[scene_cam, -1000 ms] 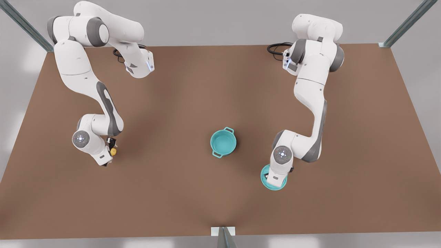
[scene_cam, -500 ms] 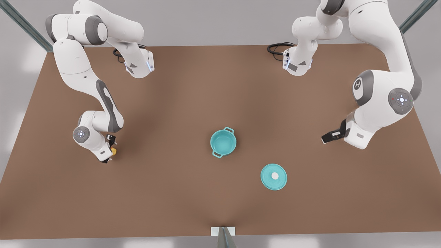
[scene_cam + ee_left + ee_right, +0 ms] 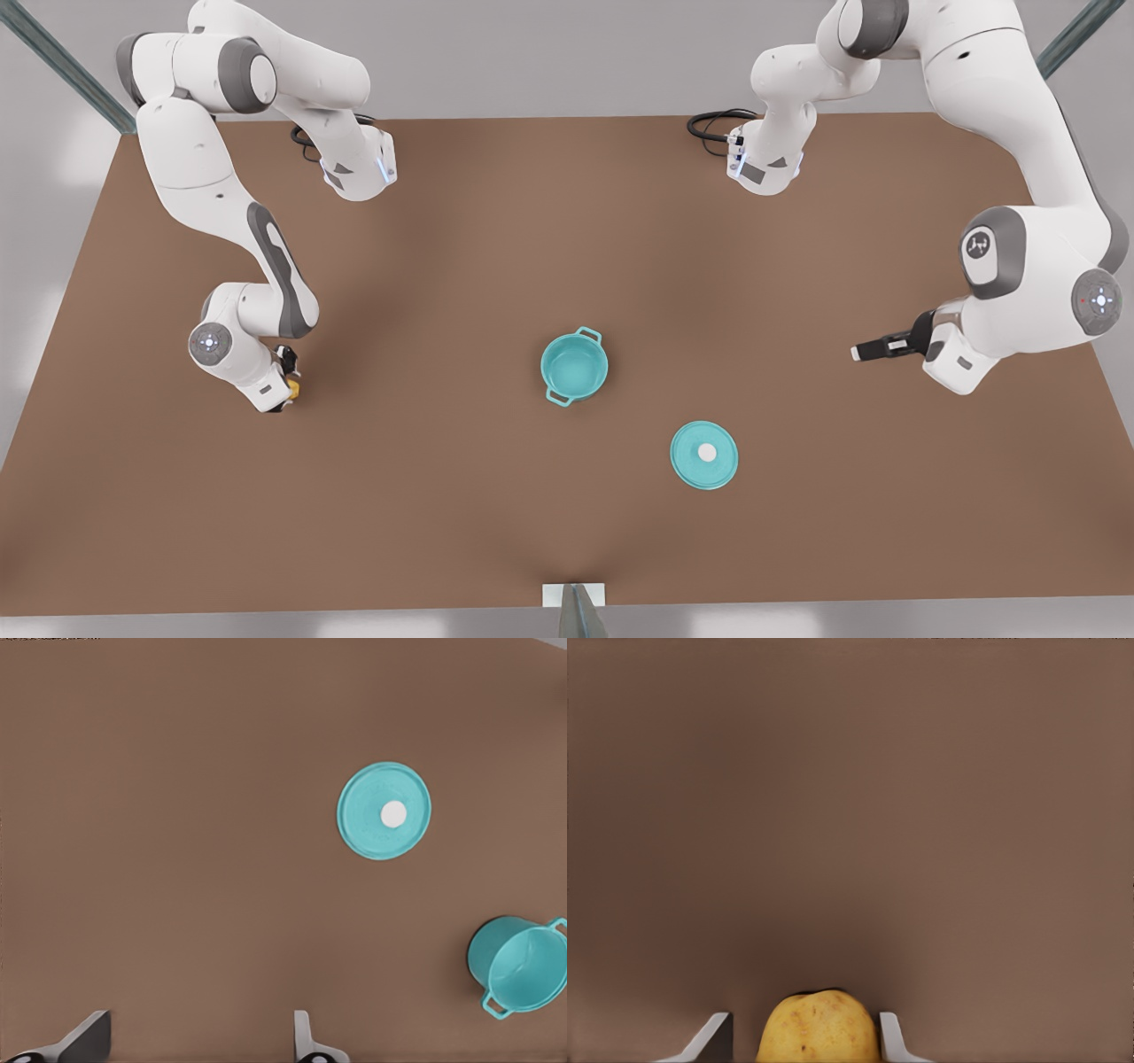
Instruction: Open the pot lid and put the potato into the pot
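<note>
One lumpy yellow potato point(image 3: 819, 1028), reddish specks, between right gripper point(image 3: 804, 1038) fingers.

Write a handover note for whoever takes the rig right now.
Right gripper, at the front view's left: fingers either side of the potato, low over the table; a firm grip isn't confirmed.
Left gripper, at the front view's right: open, empty, waiting clear of the work.
Pot: mid-table, uncovered.
Lid: flat on the table beside the pot, apart from it.
Done: lid off.
Left: carry the potato into the pot.
</note>
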Robot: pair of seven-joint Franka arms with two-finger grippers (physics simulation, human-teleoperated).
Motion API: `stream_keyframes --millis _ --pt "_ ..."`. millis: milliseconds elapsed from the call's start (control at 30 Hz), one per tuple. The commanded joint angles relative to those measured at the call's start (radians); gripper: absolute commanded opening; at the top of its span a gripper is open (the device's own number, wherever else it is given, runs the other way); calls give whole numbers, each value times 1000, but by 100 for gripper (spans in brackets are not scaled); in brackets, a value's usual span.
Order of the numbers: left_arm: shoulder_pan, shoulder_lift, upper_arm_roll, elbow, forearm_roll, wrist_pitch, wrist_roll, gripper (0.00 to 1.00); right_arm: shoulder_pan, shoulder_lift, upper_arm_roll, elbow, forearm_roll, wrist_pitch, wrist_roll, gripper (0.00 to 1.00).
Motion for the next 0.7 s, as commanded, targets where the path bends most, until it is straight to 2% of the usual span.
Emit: stream_keyframes --millis 0,67,333,533,667 --pt "-2 -7 0 -3 14 -15 135 100 0 -2 0 0 0 -5 -21 67" --pt "-12 10 -6 35 17 -72 80 100 0 -2 0 0 0 -5 -21 65" --pt "-21 9 -12 37 9 -47 82 100 0 6 0 2 0 -4 -20 66" --pt "-33 -16 -28 4 20 -44 80 100 2 4 -1 2 -1 -5 -24 52" --pt "-35 -16 -28 11 23 -51 79 100 2 -26 8 2 0 -47 -27 49"
